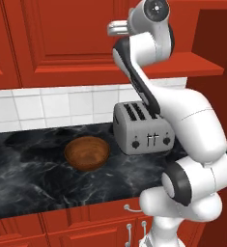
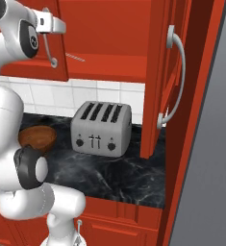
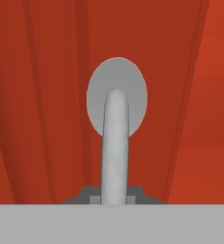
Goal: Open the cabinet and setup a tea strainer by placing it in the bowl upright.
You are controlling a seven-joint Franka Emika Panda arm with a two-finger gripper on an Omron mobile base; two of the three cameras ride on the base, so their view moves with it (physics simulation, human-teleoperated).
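- While clamped on the left door handle (image 3: 116,143) of the cabinet (image 1: 62,43), gripper (image 3: 114,193) fully closed: jaws pinch the silver bar on both sides, seen in hand view w/ bar running up to its oval mount.
- Right door (image 2: 162,81) already swung open; its curved handle (image 2: 177,77) faces out. Left door looks closed or nearly so.
- Step in hand, by judgement: pull left door open.
- To do well: pull along an arc about the door's hinge, not straight back; keep wrist turning w/ the door so bar doesn't twist out of the pinch; steady, slow pull; keep elbow clear of toaster (image 1: 143,128) below.
- Risk: bar is smooth and round, could slip if pull goes off-axis.
- Bowl (image 1: 87,153) sits on dark marble counter (image 1: 28,169), just left of toaster, apart from it, empty.
- Tea strainer: thin grey item (image 2: 76,58) on the red shelf inside, prob. the strainer, too small to be sure.
- Writing/brands: none readable. Toaster front has knobs + small white marks, no legible text.
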